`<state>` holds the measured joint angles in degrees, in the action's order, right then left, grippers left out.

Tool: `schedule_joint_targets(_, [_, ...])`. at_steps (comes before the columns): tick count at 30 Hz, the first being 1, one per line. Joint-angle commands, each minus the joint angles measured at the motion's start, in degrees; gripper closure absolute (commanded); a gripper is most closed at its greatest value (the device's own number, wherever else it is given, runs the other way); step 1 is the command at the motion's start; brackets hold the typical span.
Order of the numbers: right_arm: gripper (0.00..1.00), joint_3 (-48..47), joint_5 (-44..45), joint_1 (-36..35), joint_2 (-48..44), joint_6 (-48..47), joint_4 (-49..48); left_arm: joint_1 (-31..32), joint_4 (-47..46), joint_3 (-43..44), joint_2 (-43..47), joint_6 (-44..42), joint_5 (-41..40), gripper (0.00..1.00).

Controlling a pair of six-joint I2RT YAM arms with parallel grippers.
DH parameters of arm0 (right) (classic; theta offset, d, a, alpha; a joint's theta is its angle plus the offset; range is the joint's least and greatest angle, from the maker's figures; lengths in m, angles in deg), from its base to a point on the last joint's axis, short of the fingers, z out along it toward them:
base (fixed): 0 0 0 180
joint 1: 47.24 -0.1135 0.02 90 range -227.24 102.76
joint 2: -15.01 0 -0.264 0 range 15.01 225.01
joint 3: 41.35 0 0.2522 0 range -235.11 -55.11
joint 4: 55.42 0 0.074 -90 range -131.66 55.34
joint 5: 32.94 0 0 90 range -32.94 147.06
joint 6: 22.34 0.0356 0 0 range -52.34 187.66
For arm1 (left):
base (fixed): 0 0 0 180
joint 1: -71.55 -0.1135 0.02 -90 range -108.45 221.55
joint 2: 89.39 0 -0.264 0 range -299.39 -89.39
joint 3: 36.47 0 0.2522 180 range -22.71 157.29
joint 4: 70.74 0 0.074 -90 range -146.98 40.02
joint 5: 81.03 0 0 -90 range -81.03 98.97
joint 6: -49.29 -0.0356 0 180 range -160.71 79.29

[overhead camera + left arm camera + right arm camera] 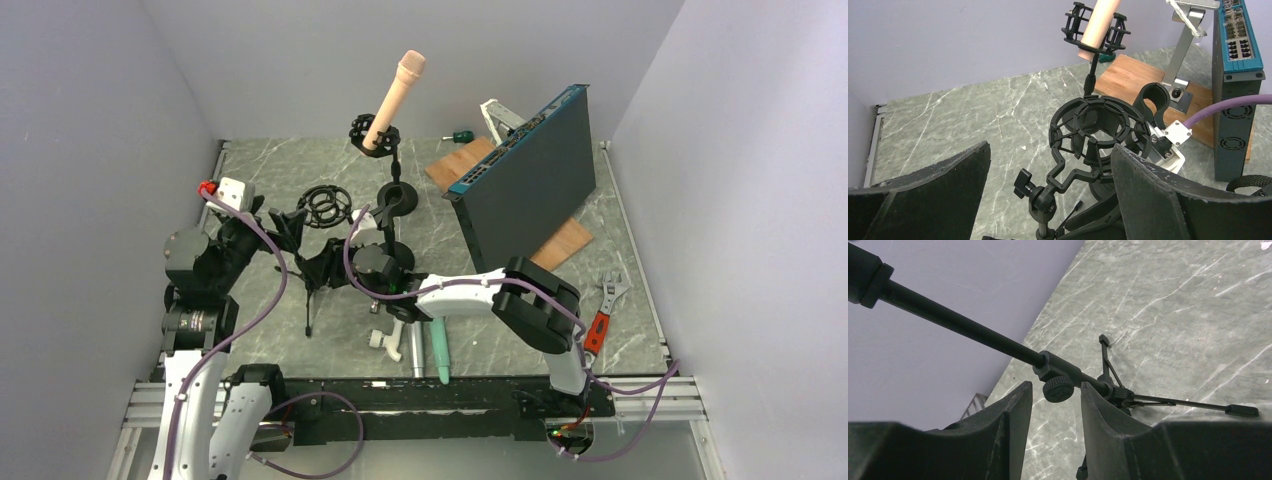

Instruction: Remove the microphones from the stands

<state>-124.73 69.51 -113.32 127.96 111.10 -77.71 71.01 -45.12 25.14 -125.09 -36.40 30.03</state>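
The peach cylindrical microphone (396, 98) was seated, tilted, in a black shock mount (375, 135) on the far stand. The left gripper (1050, 152) was spread wide and empty. The right gripper (1055, 386) was narrowly parted around a black tripod stand's knob (1058, 390), without visible contact.

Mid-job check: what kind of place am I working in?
Probably a robot test cell in a lab: plain walls box in a marbled tabletop, scattered with unrelated props such as a microphone, a network switch and a wrench.
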Motion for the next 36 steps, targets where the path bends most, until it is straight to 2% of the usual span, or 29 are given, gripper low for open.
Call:
schedule_joint_targets(1, [0.58, -1.72, 1.97, 0.14, 0.96, -2.13, -1.45, 0.16, -0.70, -0.22, 0.60, 0.69, -1.24, 0.08])
schedule_joint_targets(19, [0.64, -0.98, 1.34, -0.39, 2.52, -5.47, -6.47, 0.18, -0.23, -0.25, 0.27, 0.85, -2.80, 0.07])
schedule_joint_targets(21, [0.68, -0.78, 1.19, -0.36, 2.83, -6.46, -7.74, 0.18, -0.38, -0.49, 0.14, 1.02, -3.13, 0.07])
schedule_joint_targets(27, [0.99, -1.34, 1.41, -0.79, 4.43, -10.41, -8.70, 0.18, -0.37, -0.81, -0.30, 1.47, -4.66, 0.05])
schedule_joint_targets(36, [1.00, -0.41, 7.55, -3.28, 5.39, -23.51, -9.24, -0.32, -1.04, -1.46, -1.84, 2.72, -5.69, 0.04])
